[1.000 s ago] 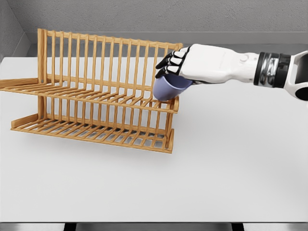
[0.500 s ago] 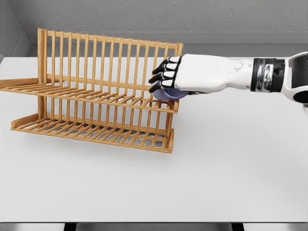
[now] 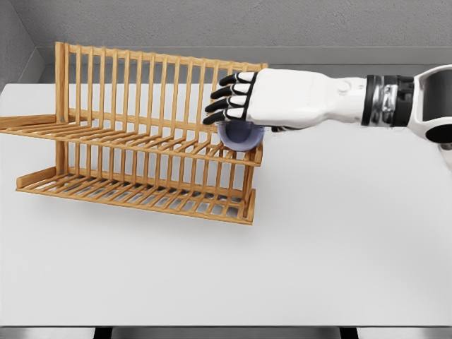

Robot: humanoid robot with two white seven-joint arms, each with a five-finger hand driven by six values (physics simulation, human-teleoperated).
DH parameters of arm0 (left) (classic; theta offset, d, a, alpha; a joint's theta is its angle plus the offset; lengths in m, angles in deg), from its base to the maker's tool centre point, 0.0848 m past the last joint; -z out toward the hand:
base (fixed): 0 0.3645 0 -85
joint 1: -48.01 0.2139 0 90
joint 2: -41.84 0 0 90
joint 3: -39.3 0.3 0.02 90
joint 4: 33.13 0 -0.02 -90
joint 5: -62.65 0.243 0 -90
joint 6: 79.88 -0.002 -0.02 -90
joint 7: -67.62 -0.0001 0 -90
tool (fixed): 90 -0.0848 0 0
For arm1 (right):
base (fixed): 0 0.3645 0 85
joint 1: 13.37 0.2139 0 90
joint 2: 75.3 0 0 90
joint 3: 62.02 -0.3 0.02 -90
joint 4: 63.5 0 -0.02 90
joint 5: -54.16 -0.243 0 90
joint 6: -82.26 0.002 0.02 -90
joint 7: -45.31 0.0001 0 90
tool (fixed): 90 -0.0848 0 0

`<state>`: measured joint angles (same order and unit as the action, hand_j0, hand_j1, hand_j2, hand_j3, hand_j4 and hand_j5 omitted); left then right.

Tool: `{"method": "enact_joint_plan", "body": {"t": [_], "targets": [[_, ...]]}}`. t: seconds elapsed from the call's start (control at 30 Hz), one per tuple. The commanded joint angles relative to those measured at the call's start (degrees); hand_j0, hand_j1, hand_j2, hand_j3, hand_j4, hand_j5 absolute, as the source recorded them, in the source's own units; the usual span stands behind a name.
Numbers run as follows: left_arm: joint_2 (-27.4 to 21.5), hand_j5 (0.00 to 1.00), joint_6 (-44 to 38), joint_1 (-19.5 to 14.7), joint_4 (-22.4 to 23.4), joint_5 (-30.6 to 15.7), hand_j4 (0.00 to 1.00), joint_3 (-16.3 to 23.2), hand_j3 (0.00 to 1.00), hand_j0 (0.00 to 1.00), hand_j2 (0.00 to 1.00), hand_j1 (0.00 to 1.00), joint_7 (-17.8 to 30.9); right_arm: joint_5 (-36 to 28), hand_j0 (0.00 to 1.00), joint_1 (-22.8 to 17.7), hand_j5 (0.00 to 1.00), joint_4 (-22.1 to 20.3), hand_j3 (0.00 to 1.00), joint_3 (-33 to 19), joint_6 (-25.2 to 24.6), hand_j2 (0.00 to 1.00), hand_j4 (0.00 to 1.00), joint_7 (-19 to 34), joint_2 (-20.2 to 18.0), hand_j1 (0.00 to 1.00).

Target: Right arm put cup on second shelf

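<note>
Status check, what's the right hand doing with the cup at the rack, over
Right hand over the purple cup, grip unclear. Cup low on upper shelf of the wooden rack, right end. Left arm out of view. No obstruction seen.

Head view. Right hand point(image 3: 244, 102), reaching in from the right, grips a blue cup point(image 3: 239, 135) above the right end of the upper shelf of a wooden rack point(image 3: 134, 141) on a white table point(image 3: 318, 247).

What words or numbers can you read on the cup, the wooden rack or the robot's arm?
None. The purple cup in the right hand is plain, what shows of it. The wooden rack has only bare slats. The white arm and the table carry no readable text.
</note>
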<state>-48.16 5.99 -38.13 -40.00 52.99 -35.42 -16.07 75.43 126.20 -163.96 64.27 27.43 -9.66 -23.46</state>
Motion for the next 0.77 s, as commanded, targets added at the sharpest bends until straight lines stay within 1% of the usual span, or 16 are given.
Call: {"method": "enact_joint_plan", "body": {"t": [0.0,0.03,0.07,0.1,0.13,0.17,0.2,0.23,0.3,0.37,0.4,0.43,0.47,0.53,0.7,0.73], "targets": [[0.0,1.0,0.0,0.0,0.0,0.0,1.0,0.0,1.0,1.0,1.0,1.0,0.0,-0.4,1.0,-0.4,1.0,0.0,1.0,-5.3,-0.2,1.0,1.0,0.0,-0.7,1.0],[0.0,1.0,0.0,0.1,0.0,0.0,1.0,0.0,1.0,1.0,1.0,1.0,0.0,-0.5,1.0,-0.9,1.0,0.0,1.0,-9.2,-0.2,1.0,1.0,0.0,-1.9,1.0],[0.0,1.0,0.0,0.1,0.0,0.0,1.0,0.0,1.0,1.0,1.0,1.0,0.0,-0.4,1.0,-1.4,1.0,0.1,1.0,-11.4,-0.2,1.0,1.0,0.0,-3.4,1.0],[0.0,1.0,0.0,0.1,0.0,0.0,1.0,0.0,1.0,1.0,1.0,1.0,0.0,-0.5,1.0,-2.8,1.0,0.1,1.0,-14.8,-0.2,1.0,1.0,0.0,-4.7,1.0],[0.0,1.0,0.0,0.0,0.0,0.0,1.0,0.0,1.0,1.0,1.0,1.0,0.0,-0.5,1.0,-5.9,1.0,0.1,1.0,-20.6,-0.2,1.0,1.0,0.0,-5.1,1.0],[0.0,1.0,0.0,0.1,0.0,0.0,1.0,0.0,1.0,1.0,1.0,1.0,0.0,-0.5,1.0,-8.3,1.0,0.2,1.0,-24.3,-0.2,1.0,1.0,0.0,-5.2,1.0],[0.0,1.0,0.0,0.1,0.0,0.0,1.0,0.0,1.0,1.0,1.0,1.0,0.0,-1.0,1.0,-11.4,1.0,0.4,1.0,-27.4,-0.2,1.0,1.0,0.0,-7.1,1.0],[0.0,1.0,0.0,0.1,0.0,0.0,1.0,0.0,1.0,1.0,1.0,1.0,0.0,-1.1,1.0,-14.1,1.0,0.5,1.0,-27.9,-0.2,1.0,1.0,0.0,-9.6,1.0],[0.0,1.0,0.0,0.1,0.0,0.0,1.0,0.0,1.0,1.0,1.0,1.0,0.0,-1.9,1.0,-19.1,1.0,0.9,1.0,-29.7,-0.2,1.0,1.0,0.0,-11.7,1.0],[0.0,1.0,0.0,0.1,0.0,0.0,1.0,0.0,1.0,1.0,1.0,1.0,0.0,-2.0,1.0,-24.7,1.0,0.7,1.0,-29.5,-0.2,1.0,1.0,0.0,-10.4,1.0],[0.0,1.0,0.0,0.1,0.0,0.0,1.0,0.0,1.0,1.0,1.0,1.0,0.0,-2.0,1.0,-25.6,1.0,0.6,1.0,-29.4,-0.2,1.0,1.0,0.0,-8.1,1.0],[0.0,1.0,0.0,0.1,0.0,0.0,1.0,0.0,1.0,1.0,1.0,1.0,0.0,-1.9,1.0,-26.1,1.0,0.6,1.0,-29.4,-0.2,1.0,1.0,0.0,-3.9,1.0],[0.0,1.0,0.0,0.1,0.0,0.0,1.0,0.0,1.0,1.0,1.0,1.0,0.0,-1.8,1.0,-27.1,1.0,0.5,1.0,-29.4,-0.2,1.0,1.0,0.0,-1.0,1.0],[0.0,1.0,0.0,0.1,0.0,0.0,1.0,0.0,1.0,1.0,1.0,1.0,0.0,-1.8,1.0,-28.8,1.0,0.9,1.0,-29.5,-0.2,1.0,1.0,0.0,-0.8,1.0],[0.0,1.0,0.0,0.1,0.0,0.0,1.0,0.0,1.0,1.0,1.0,1.0,0.0,-1.4,1.0,-30.1,1.0,4.0,1.0,-29.7,-0.2,1.0,1.0,0.0,-0.9,1.0],[0.0,1.0,0.0,0.1,0.0,0.0,1.0,0.0,1.0,1.0,1.0,1.0,0.0,-1.3,1.0,-30.1,1.0,4.0,1.0,-29.7,-0.2,1.0,1.0,0.0,-1.0,1.0]]}}
